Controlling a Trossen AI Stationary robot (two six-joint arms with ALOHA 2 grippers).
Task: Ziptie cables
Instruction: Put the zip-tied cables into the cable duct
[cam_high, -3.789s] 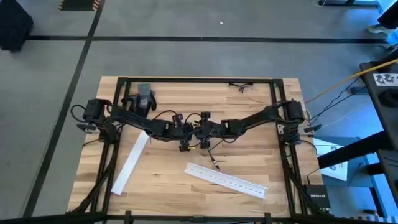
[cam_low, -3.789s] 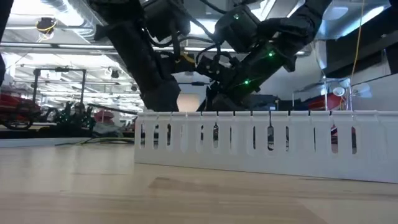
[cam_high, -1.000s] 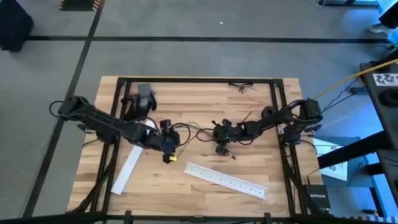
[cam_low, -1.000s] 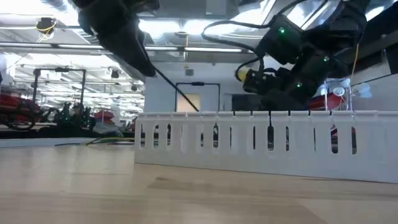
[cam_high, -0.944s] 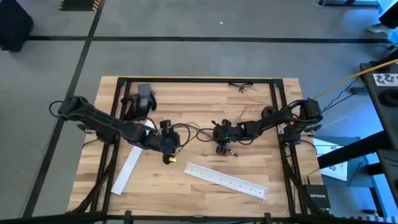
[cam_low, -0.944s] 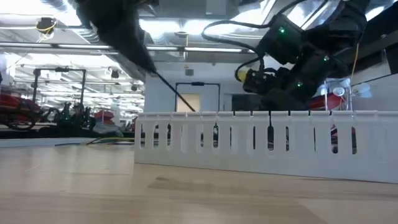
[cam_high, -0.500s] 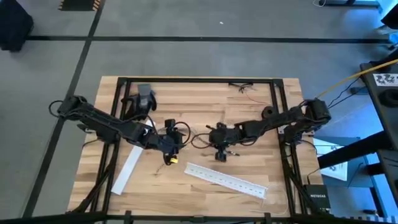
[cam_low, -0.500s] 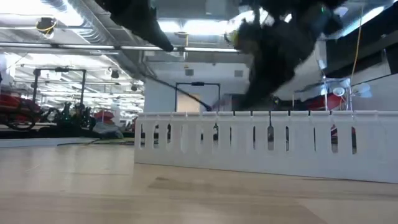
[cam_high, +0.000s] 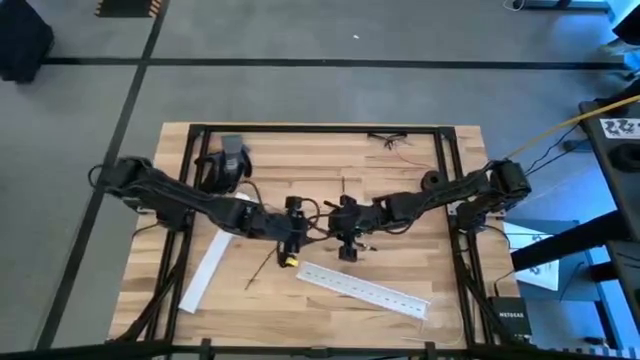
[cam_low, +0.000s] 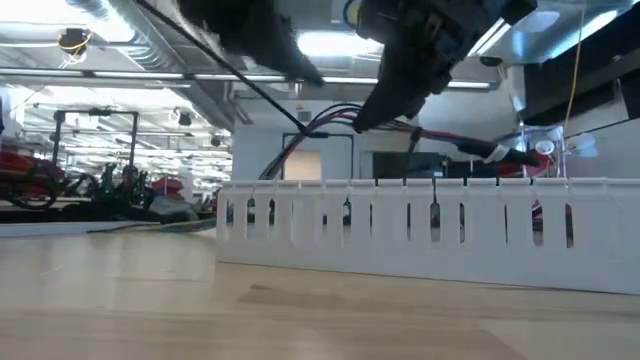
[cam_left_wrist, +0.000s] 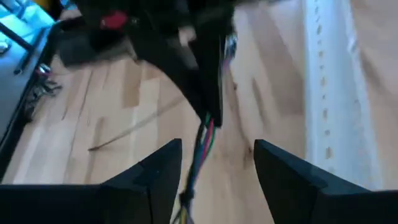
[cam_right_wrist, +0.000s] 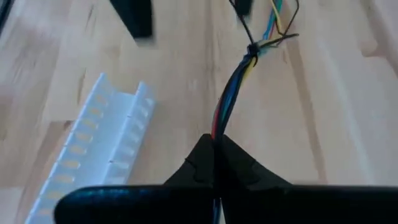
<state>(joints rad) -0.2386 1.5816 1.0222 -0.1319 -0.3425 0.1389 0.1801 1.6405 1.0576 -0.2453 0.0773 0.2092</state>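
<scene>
The cables (cam_low: 420, 135), a bundle of thin coloured wires, hang in the air over the table's middle, above the white perforated strip (cam_low: 400, 230). My right gripper (cam_right_wrist: 214, 146) is shut on them; beyond its fingers the bundle runs to a tied spot (cam_right_wrist: 252, 50) and splayed ends (cam_right_wrist: 280, 22). My left gripper (cam_left_wrist: 217, 174) is open right beside it (cam_high: 298, 232), and the wires (cam_left_wrist: 200, 146) run through the gap between its fingers; I cannot tell whether they touch. A thin black strip (cam_high: 262, 268) sticks out from the bundle through the air. My right gripper pinches the cable bundle between its two fingers at a stretch (cam_right_wrist: 217, 124) a little back from the tied, splayed end. It comes from the table's right, slanting down, fingers along the bundle. The wires are lifted clear of the table and sag slackly on both sides.
A long white perforated strip (cam_high: 365, 290) lies slanted near the front edge, a second one (cam_high: 210, 260) under my left arm. A grey and black object (cam_high: 228, 160) sits at the far left, loose wires (cam_high: 390, 140) at the far edge.
My left gripper has gone toward the table's right, up to the right gripper. My right gripper has gone a little toward the table's left and up, and the cable bundle has risen with it into sight above the white strip.
</scene>
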